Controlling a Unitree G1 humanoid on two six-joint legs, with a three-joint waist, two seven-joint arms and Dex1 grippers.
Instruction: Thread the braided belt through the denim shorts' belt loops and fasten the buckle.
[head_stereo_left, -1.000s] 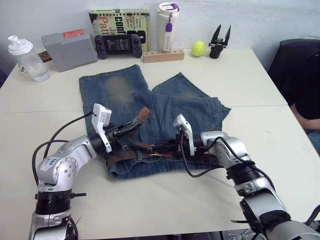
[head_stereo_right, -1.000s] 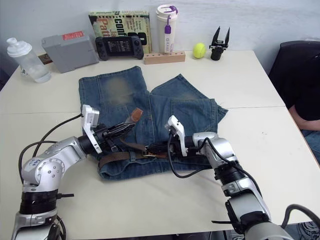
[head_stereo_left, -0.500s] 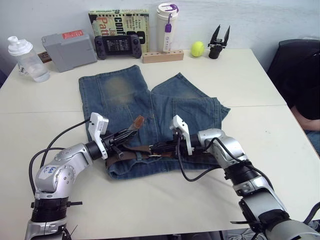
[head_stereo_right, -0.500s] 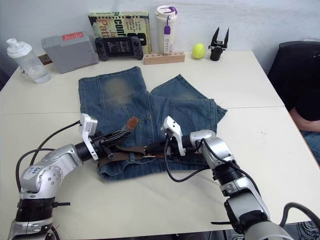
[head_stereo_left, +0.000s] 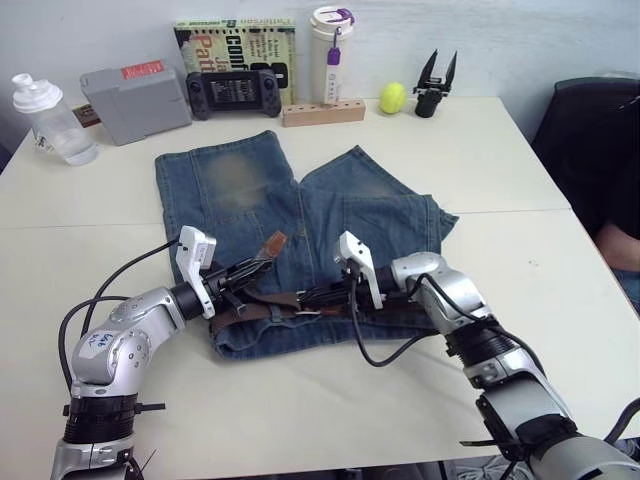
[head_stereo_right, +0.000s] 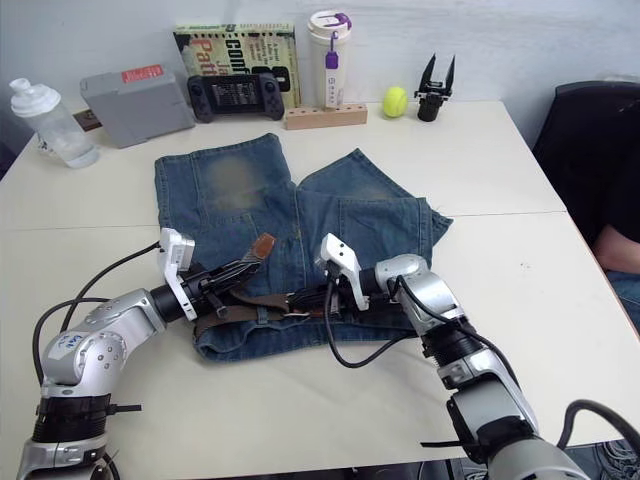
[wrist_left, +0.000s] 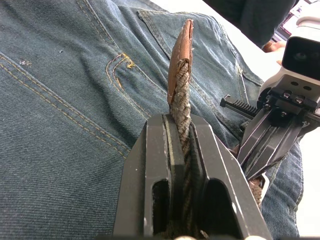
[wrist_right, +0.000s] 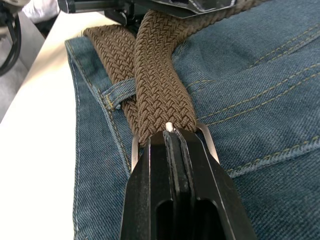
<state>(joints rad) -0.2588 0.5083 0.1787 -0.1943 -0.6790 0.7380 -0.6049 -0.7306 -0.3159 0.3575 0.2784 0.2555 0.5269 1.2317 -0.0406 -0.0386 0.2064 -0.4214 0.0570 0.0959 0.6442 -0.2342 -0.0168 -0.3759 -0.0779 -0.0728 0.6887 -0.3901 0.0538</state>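
Note:
The denim shorts (head_stereo_left: 330, 210) lie flat on the table with the waistband toward me. The braided belt (wrist_right: 157, 85) runs along that waistband and passes under a belt loop (wrist_right: 120, 89). My left gripper (head_stereo_left: 255, 270) is shut on the belt just behind its tan leather tip (wrist_left: 181, 55), which sticks up above the shorts. To its right, my right gripper (wrist_right: 172, 132) is shut on the silver buckle (wrist_right: 209, 141), and the belt strap comes out of that frame. The two grippers are close together over the waistband's left half.
Along the table's far edge stand a clear bottle (head_stereo_left: 45, 118), a grey box (head_stereo_left: 135, 100), a game controller (head_stereo_left: 232, 92), a book (head_stereo_left: 235, 45), a white tumbler (head_stereo_left: 333, 50), a wooden block (head_stereo_left: 322, 112), a tennis ball (head_stereo_left: 391, 97) and a black gripper tool (head_stereo_left: 433, 85). A person (head_stereo_left: 610, 160) sits at the right.
My left gripper has come down closer to the shorts, and the belt's tan tip has dropped with it. The right gripper has edged slightly left along the waistband.

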